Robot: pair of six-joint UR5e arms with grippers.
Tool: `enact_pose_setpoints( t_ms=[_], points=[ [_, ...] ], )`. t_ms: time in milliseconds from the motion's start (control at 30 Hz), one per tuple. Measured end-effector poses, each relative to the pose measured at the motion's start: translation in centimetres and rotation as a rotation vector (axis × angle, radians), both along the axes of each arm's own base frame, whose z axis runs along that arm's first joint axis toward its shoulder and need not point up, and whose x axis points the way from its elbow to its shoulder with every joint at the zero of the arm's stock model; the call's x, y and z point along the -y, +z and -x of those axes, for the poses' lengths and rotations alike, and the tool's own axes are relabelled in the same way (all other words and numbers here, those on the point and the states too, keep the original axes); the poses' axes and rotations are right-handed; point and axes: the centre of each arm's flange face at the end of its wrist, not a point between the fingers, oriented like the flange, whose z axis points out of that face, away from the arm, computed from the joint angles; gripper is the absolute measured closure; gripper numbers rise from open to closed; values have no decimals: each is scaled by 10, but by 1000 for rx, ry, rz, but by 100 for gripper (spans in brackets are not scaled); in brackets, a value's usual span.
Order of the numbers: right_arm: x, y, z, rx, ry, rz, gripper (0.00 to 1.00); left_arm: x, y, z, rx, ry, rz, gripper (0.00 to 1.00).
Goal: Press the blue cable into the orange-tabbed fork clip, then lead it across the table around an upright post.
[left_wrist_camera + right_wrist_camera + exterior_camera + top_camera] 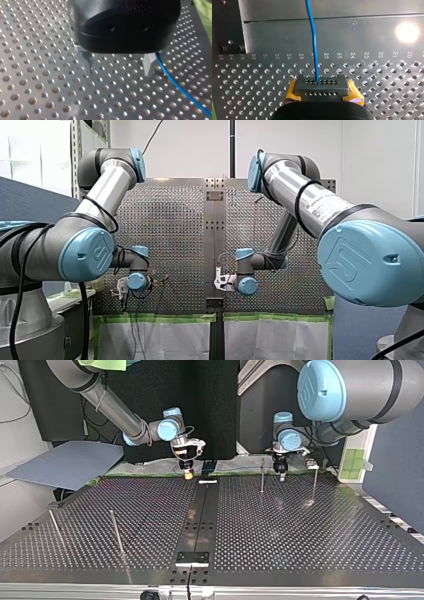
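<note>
The table (300, 535) is a dark metal plate with small round holes in regular rows. In the top view, a flat black plate (191, 557) lies at 6 o'clock by the closest edge, on the smooth middle strip (202, 515). At 8 o'clock the two near posts (118, 532), thin metal rods, stand apart from each other. Further away, at about 1 o'clock, the two far posts (262, 475) have the same thin shape and stand close to the far edge.

My left gripper (280, 478) hangs between them, with its tips near the table. In its wrist view the black rounded body carries two pale metal fingers (148, 63) that stand apart, with only table between them. The blue cable (180, 87), thin and smooth, lies just outside one finger, at 4 o'clock from the gripper.

At 12 o'clock of the top view my right gripper (188, 475) points down near a small white piece (207, 481). Its yellow pads (355, 93) and grey drilled fingers are closed on the cable, which leaves them toward 12 o'clock over bright steel, drilled at first and then smooth.
</note>
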Motion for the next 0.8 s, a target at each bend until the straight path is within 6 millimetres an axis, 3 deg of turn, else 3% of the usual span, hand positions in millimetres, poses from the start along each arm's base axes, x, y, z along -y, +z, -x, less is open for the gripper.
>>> enact_pose_setpoints(
  t_ms=[233,500,800],
  points=[
    [0,0,0,-8,1,-4,100,2,-6,9,-67,-39,23,0],
    [-1,-1,1,-37,1,-12,100,10,-18,44,-186,-117,9,0],
    [0,0,0,-40,0,-10,100,15,0,70,-189,-176,76,0]
  ],
)
